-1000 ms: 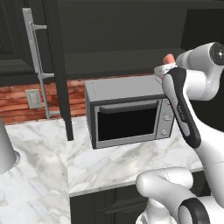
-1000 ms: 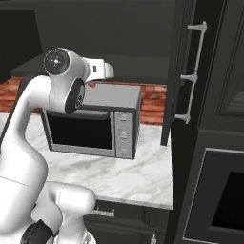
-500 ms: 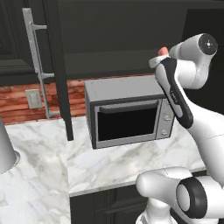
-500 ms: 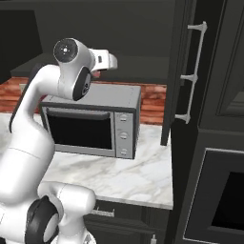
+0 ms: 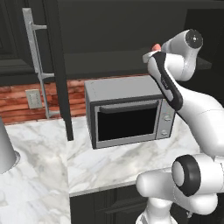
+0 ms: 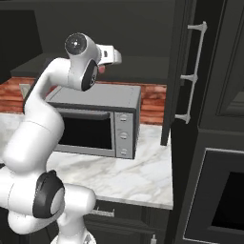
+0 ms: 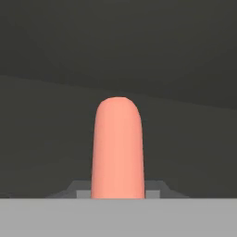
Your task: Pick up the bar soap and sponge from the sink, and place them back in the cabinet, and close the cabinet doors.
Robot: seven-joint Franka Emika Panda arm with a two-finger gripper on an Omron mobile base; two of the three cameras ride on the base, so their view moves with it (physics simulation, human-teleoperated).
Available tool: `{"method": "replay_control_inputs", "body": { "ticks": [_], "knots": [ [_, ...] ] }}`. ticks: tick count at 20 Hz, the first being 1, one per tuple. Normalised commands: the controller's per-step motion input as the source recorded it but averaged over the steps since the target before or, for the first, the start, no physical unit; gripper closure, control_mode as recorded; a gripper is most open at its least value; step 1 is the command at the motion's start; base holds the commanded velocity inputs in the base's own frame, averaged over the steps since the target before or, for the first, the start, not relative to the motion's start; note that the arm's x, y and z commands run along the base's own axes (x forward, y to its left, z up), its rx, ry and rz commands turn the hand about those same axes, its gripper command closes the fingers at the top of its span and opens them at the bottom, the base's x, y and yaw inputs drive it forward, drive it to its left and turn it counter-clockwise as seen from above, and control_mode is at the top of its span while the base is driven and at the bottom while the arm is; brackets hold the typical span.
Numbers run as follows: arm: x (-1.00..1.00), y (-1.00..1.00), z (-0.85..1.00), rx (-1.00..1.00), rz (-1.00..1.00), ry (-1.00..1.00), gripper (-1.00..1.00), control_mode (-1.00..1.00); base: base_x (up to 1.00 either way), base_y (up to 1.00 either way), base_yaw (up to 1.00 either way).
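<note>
— Where is the arm right now?

— I have the white arm raised above the grey box-shaped microwave [image 5: 129,111] that stands on the white marble counter [image 5: 109,162], with the hand reaching toward the open front of the dark, near-black upper wall cabinet [image 5: 113,30]. From the right base camera the white hand points at the cabinet's dark inner shelf [image 6: 138,66].

— And the two-finger gripper?

— The two-finger gripper [image 7: 118,187] is closed tight on the salmon-pink rounded bar soap [image 7: 117,148]. Through the hand camera the soap stands up from between the jaws, its rounded end toward the dark cabinet interior. From the left base camera I catch just a pink tip of it past the wrist [image 5: 156,47].

— The doors?

— The tall black panelled cabinet doors stand open on both sides: one with its long silver bar handle at the left [image 5: 37,65], the other at the right [image 6: 193,71].

— Is the soap touching the shelf?

— I cannot tell.
</note>
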Motion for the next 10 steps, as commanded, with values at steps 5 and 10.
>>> {"method": "replay_control_inputs", "body": {
  "ticks": [5, 10],
  "knots": [
    [0.52, 0.00, 0.00, 0.00, 0.00, 0.09, 1.00, -1.00, 0.00, 0.00, 0.00],
    [0.46, -0.02, -0.01, 0.00, 0.00, 0.06, 1.00, -1.00, 0.00, 0.00, 0.00]
  ]
}}
